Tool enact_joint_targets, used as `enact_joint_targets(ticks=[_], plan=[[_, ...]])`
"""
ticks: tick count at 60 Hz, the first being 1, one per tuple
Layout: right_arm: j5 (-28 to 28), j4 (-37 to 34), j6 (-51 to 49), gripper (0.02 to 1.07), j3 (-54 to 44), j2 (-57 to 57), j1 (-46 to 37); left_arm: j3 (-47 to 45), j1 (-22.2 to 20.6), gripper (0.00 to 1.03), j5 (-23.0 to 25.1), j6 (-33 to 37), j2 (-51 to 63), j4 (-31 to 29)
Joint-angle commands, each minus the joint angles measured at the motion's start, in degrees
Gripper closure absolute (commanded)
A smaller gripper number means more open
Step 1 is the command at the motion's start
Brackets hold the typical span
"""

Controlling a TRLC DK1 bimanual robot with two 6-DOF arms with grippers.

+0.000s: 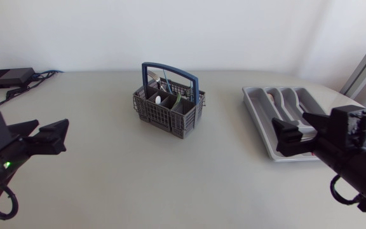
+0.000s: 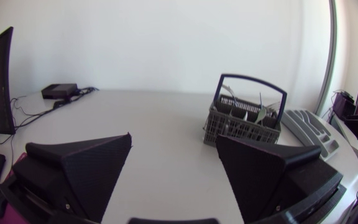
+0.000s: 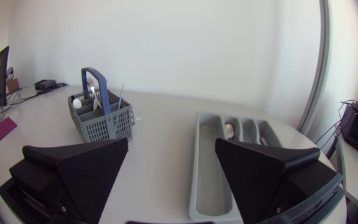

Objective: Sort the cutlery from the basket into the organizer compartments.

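A grey cutlery basket (image 1: 164, 116) with a blue handle (image 1: 170, 69) stands mid-table, and several pieces of cutlery (image 1: 159, 99) stick up in it. The grey organizer (image 1: 262, 119) lies to its right, with one pale piece (image 1: 272, 97) at the far end of a compartment. My left gripper (image 1: 60, 135) hovers open and empty at the table's left. The basket (image 2: 238, 129) sits far ahead of this left gripper (image 2: 174, 138). My right gripper (image 1: 278, 137) is open and empty over the organizer's near end. The organizer (image 3: 207, 168) lies just ahead of the right gripper (image 3: 171, 143) and the basket (image 3: 104, 126) further off.
A black box (image 1: 6, 77) with cables (image 1: 27, 86) sits at the table's back left corner. Bare table stretches between the basket and both grippers.
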Motion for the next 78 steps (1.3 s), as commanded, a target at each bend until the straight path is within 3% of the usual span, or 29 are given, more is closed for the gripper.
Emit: enact_joint_targets(ticks=[1,7,15,21,31,35,42,47,50,56,62,71,78], plan=[[0.3,-1.6,0.4,0.07,4.0,7.4,2.0,7.2,-1.8,0.12,-0.3,0.7,10.6,-4.3],[0.6,-4.7,-1.4,0.07,7.8,13.7,5.1,12.9,-2.3,0.10,-0.1,5.2,20.6,-9.7],[0.8,-5.2,-5.3,0.07,12.0,21.0,9.7,15.9,-3.4,0.07,0.3,10.1,26.0,-10.1],[0.6,-7.9,-6.8,0.07,17.7,28.6,12.0,18.0,-3.1,0.07,8.8,9.2,30.5,-11.2],[1.1,-11.2,-9.5,0.07,26.1,38.7,14.5,17.0,-2.8,0.08,10.1,8.9,33.1,-3.2],[1.0,-12.6,-12.7,0.07,29.7,41.9,15.6,17.1,-2.9,0.09,10.2,12.9,35.5,0.4],[0.1,-12.2,-13.4,0.10,35.2,47.1,16.1,18.9,-3.4,0.09,10.1,14.8,38.5,-0.3],[-7.3,-13.4,-12.1,0.12,41.4,51.6,14.4,19.7,-3.2,0.09,10.1,15.5,40.0,-0.3],[-7.8,-13.5,-11.6,0.12,44.3,53.6,13.9,19.7,-3.1,0.09,10.1,15.8,40.0,0.1],[-7.8,-12.8,-11.6,0.18,49.2,57.4,13.6,19.7,-3.3,0.09,10.2,16.3,39.9,0.4],[-8.7,-13.4,-10.5,0.31,54.4,61.4,13.6,19.4,-3.5,0.09,10.3,16.6,39.9,0.7],[-9.6,-13.2,-9.8,0.36,58.9,65.3,13.8,18.6,-3.6,0.09,10.4,16.9,39.7,1.9],[-9.9,-13.1,-9.1,0.57,61.8,68.4,14.1,18.5,-3.6,0.09,11.2,17.0,39.6,1.9]])
